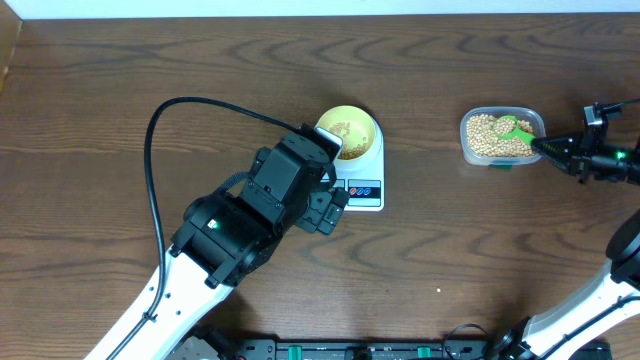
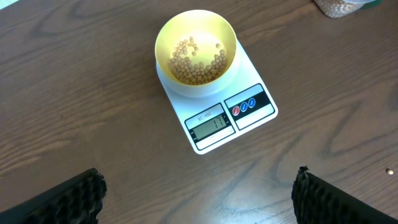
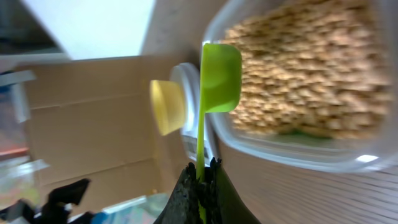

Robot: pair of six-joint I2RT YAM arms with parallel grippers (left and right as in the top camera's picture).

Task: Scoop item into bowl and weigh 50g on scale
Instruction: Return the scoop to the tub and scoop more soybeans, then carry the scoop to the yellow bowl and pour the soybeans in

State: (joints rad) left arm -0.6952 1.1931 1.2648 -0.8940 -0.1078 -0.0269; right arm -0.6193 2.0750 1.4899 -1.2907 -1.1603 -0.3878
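The pale yellow bowl [image 2: 205, 23] stands on the white scale [image 2: 252, 71] with a shallow layer of tan beans [image 2: 198, 62] in it. My left gripper [image 2: 199, 200] hovers open and empty above the table just in front of the scale, fingers [image 2: 68, 202] wide apart. From overhead, the left gripper [image 1: 322, 178] covers part of the scale [image 1: 365, 190] and the bowl [image 1: 352, 125]. My right gripper [image 3: 203, 169] is shut on the handle of a green scoop [image 3: 219, 68]. The scoop's head is over the clear tub [image 3: 292, 146] of beans [image 3: 311, 74].
The clear tub [image 1: 500, 135] sits at the far right, about a hand's width from the scale. A black cable [image 1: 160, 120] loops over the table left of my left arm. A cardboard box [image 3: 81, 124] shows in the right wrist view behind the bowl [image 3: 166, 107].
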